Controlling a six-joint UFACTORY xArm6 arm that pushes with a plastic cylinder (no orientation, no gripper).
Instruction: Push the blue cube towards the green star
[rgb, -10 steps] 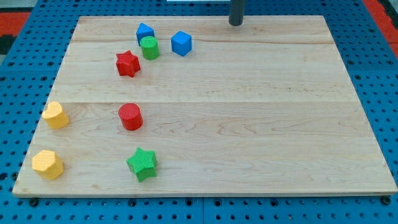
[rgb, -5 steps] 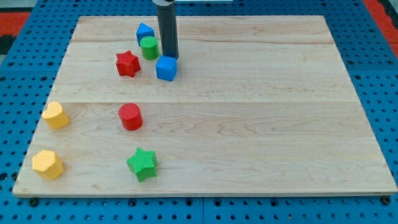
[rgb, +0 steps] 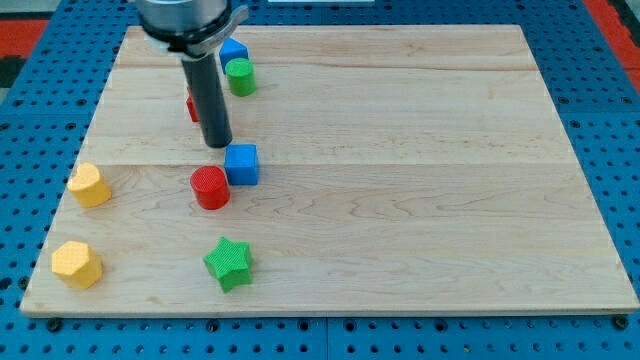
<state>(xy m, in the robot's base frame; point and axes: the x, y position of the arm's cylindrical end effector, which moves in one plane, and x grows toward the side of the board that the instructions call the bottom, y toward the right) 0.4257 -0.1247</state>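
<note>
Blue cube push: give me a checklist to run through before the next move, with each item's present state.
1. My tip sits just above and to the view's left of the blue cube: ok.
2. Tip touching the cube: cannot tell.
3. Green star in view, below the cube: ok.
4. Cube clear of the red cylinder: not ok, they sit side by side, nearly touching.
5. Board between cube and star free of blocks: ok.
</note>
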